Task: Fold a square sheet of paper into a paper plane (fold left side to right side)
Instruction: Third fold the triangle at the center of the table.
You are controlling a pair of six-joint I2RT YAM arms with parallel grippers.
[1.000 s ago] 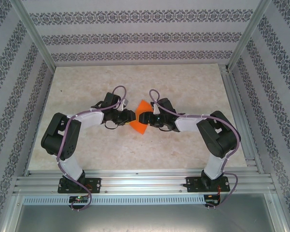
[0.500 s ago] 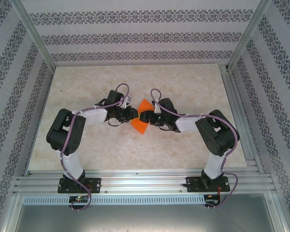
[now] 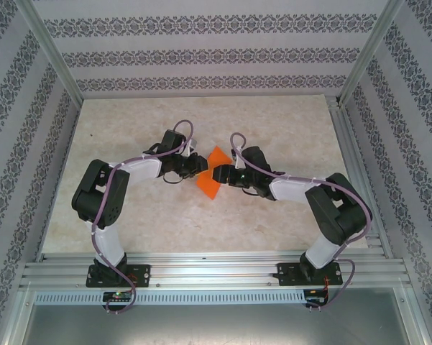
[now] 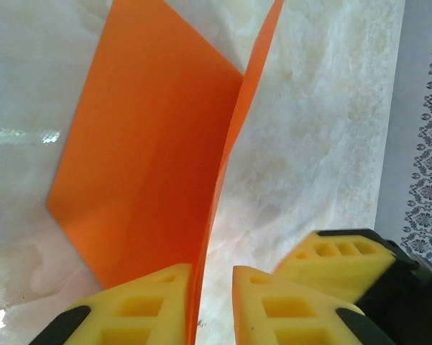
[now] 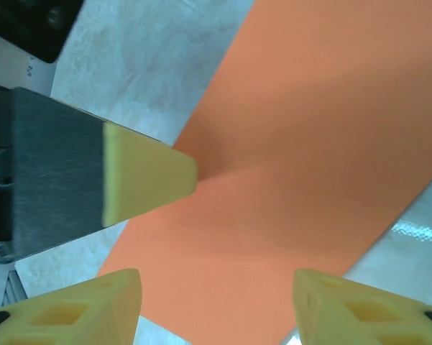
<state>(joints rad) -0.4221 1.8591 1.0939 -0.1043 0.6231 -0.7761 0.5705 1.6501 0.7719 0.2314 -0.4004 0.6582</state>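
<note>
The square sheet of paper (image 3: pixel 208 186) is bright orange and lies mid-table between both grippers. In the left wrist view the sheet (image 4: pixel 151 144) has one side lifted into a standing flap. My left gripper (image 4: pixel 212 272) straddles that flap's edge with its jaws narrow. The paper rests against one yellow finger (image 4: pixel 147 302), and a slit of table shows before the other. My left gripper (image 3: pixel 199 164) sits at the sheet's left side. My right gripper (image 5: pixel 241 309) hovers open over the flat part of the sheet (image 5: pixel 295 215), and it (image 3: pixel 218 175) meets the paper from the right.
The beige tabletop (image 3: pixel 273 122) has free room all round the paper. Aluminium frame posts (image 3: pixel 50 54) and patterned walls close in the sides. One left finger (image 5: pixel 147 180) touches the sheet at its bend, close to my right fingers.
My left gripper has moved right onto the paper and its jaws have narrowed around the raised edge. The right arm's elbow has swung outward to the right.
</note>
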